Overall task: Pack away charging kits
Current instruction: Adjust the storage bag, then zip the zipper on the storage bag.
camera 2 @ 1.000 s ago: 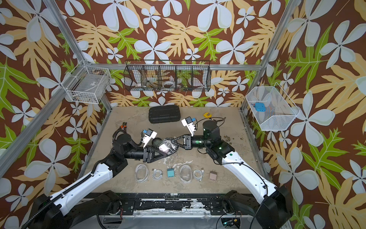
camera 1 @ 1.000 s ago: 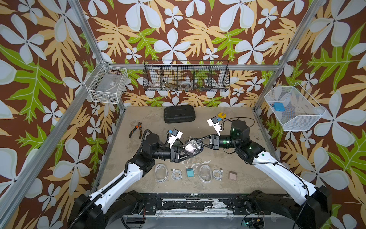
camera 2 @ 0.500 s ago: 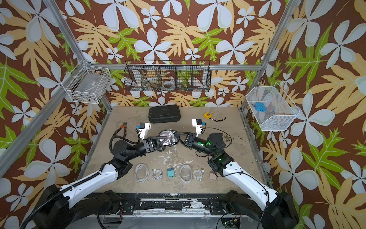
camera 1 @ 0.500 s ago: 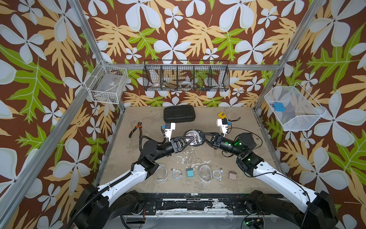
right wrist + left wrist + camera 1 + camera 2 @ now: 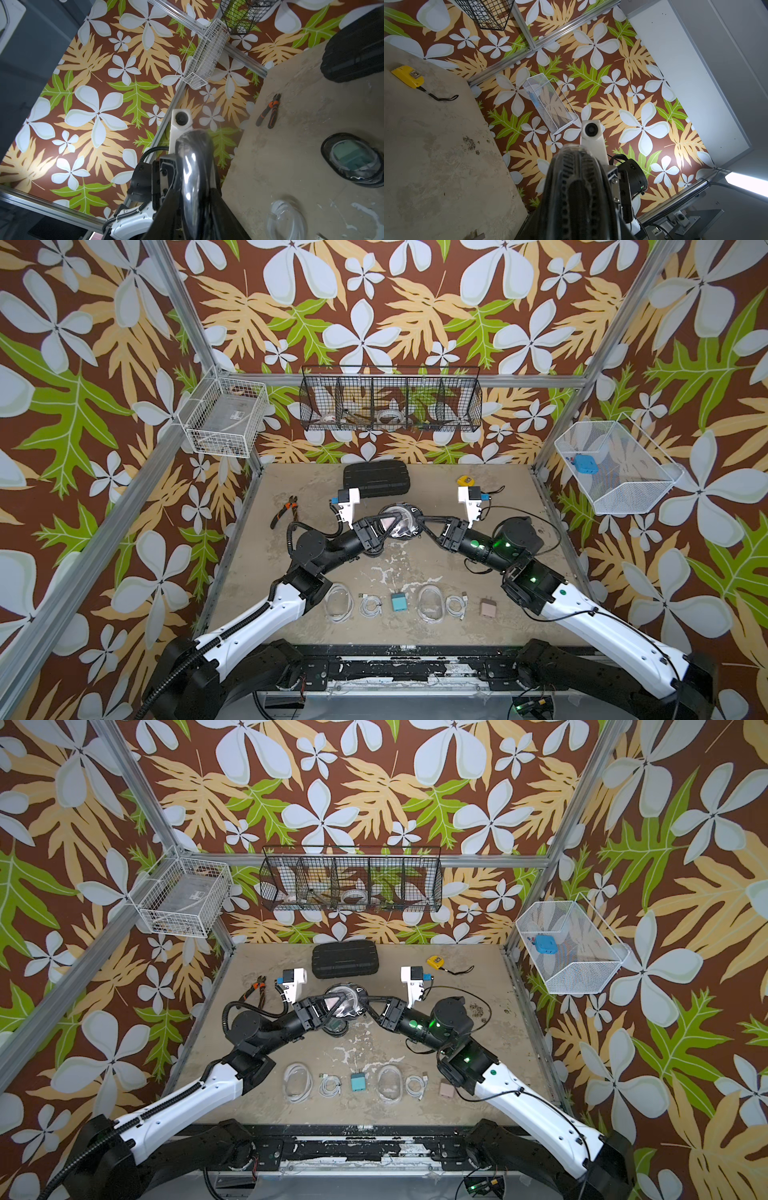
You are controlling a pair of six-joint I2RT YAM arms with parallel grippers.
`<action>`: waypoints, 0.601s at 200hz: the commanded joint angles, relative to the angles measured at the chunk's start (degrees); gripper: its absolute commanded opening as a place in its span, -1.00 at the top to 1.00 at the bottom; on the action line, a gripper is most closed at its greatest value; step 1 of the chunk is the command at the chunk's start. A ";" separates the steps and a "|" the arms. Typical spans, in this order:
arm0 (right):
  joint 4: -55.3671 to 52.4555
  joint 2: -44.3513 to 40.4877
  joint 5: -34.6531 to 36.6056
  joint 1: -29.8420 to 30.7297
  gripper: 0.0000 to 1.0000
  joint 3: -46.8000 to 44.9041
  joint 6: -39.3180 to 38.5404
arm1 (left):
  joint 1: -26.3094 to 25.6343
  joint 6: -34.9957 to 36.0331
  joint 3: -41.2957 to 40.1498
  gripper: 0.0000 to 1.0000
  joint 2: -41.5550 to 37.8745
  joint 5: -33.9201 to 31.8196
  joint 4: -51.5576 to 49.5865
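A black-rimmed oval case point(image 5: 398, 517) point(image 5: 345, 996) hangs above the middle of the table between both grippers. My left gripper point(image 5: 384, 526) is shut on its zipper rim point(image 5: 579, 187). From the other side, my right gripper point(image 5: 417, 523) is opening on its glossy side point(image 5: 193, 176). A second black-rimmed case point(image 5: 353, 160) with a teal plug inside lies on the table below. Along the front lie two larger clear-white coils, two coiled white cables point(image 5: 370, 606) point(image 5: 456, 608), a teal plug point(image 5: 399, 601) and a pink plug point(image 5: 487, 608).
A large black ribbed case point(image 5: 376, 481) lies at the back, pliers point(image 5: 286, 510) at the back left, a yellow tape measure point(image 5: 466, 480) at the back right. A black wire basket point(image 5: 390, 400) and white baskets point(image 5: 226, 418) point(image 5: 615, 468) hang on the walls.
Both arms carried the black-rimmed case up and toward the back of the table. The left jaws narrowed onto it and the right jaws widened to its thickness.
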 commanded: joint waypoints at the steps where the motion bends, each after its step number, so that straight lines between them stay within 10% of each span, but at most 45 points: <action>1: -13.34 -2.38 1.41 0.17 0.36 3.45 -14.96 | 2.20 -1.80 2.07 0.77 0.33 0.48 -7.38; 120: -31.17 1.50 2.76 0.30 0.28 12.91 -48.58 | 4.20 -9.87 8.36 0.74 3.82 12.18 -13.23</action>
